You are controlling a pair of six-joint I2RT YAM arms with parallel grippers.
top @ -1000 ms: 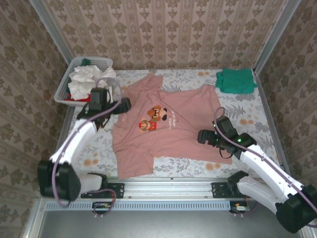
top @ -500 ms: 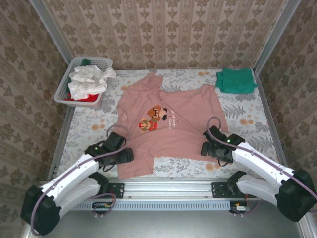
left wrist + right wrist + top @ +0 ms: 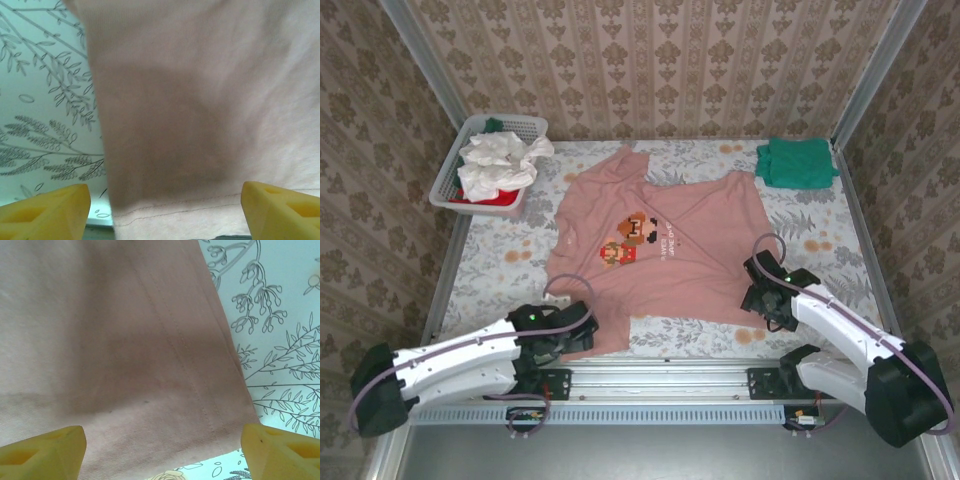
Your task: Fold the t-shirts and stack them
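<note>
Across the middle of the bench (image 3: 500, 262) lies the pink t-shirt (image 3: 700, 262), spread flat and chest-up, with its collar toward the left and its hem toward the right, which looks like the layout a first fold wants. The left fingers (image 3: 47, 206) stand wide apart over the end of its near sleeve, one tip above bare bench and the other above cloth, and nothing is pinched. The right fingers (image 3: 45, 447) are likewise wide, straddling the near right corner where the stitched hem ends. I judge that they are set at the near sleeve and near hem corner so the near side can be lifted evenly and carried toward the far side. A folded teal shirt (image 3: 797, 162) sits in the far right corner, probably the start of the stack, right beside the pink one. A basket (image 3: 455, 170) at the far left corner holds a crumpled white shirt (image 3: 495, 160) over a red shirt (image 3: 490, 198). Bare bench shows on both sides of the pink t-shirt. Its left sleeve lies near the basket, so room is tightest there.
</note>
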